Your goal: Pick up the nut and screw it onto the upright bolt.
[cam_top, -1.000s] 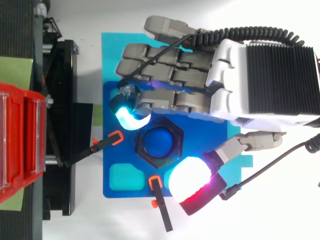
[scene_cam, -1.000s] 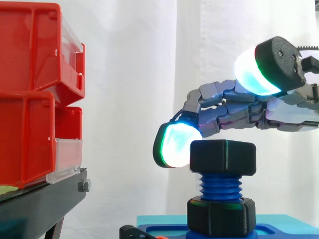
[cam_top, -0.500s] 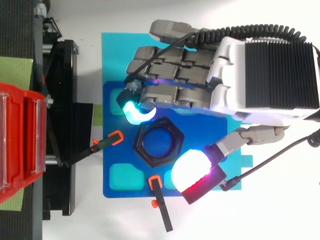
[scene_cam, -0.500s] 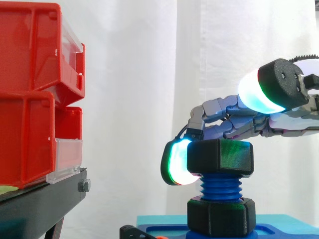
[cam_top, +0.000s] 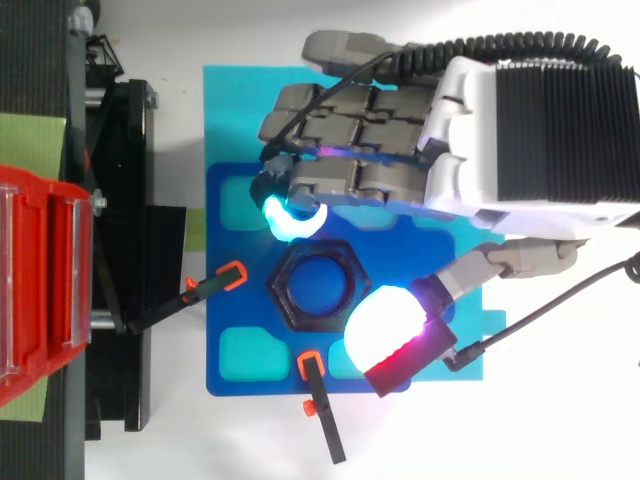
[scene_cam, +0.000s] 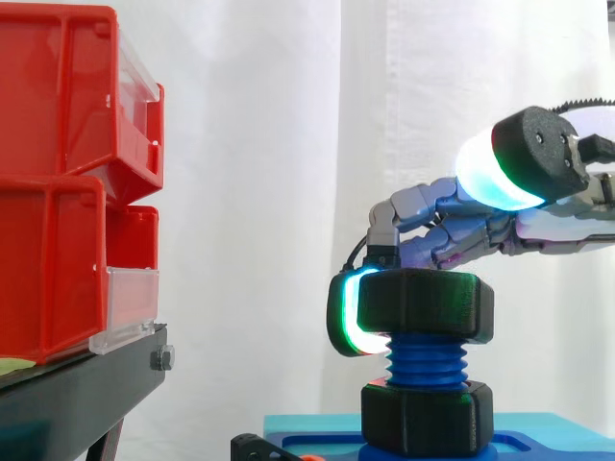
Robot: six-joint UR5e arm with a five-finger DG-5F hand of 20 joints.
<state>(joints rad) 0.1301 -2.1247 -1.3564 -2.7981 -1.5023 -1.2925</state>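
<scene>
My hand [cam_top: 520,140] hung over the work from the right, and the black hexagonal plastic nut [scene_cam: 426,305] sat level on top of the blue threaded upright bolt [scene_cam: 426,358], with a few turns of bare thread showing beneath it and a second black hexagonal collar [scene_cam: 426,418] at the bolt's foot. My fingers [scene_cam: 432,206] stretched out fairly straight above the nut, a little to its far side, and one of them bent down at its end, so that its cyan-glowing pad [cam_top: 290,218] lay against the nut's far left face, at the nut's own height. My thumb [cam_top: 385,335] was spread away from the fingers on the near side; from above its white pad overlapped the nut's near right corner, but the side view showed it lifted above the nut and off it. So I had no pinch: the hand was spread about the nut, one fingertip touching it. The bolt stood in a dark blue moulded tray [cam_top: 216,245] on a light blue sheet [cam_top: 230,100], with two black clamps with orange tips [cam_top: 232,274] at the tray's left and near edges. Well apart to the left, stacked red plastic bins [scene_cam: 67,173] sat on a black stand [scene_cam: 77,394] before a white curtain [scene_cam: 269,144]
</scene>
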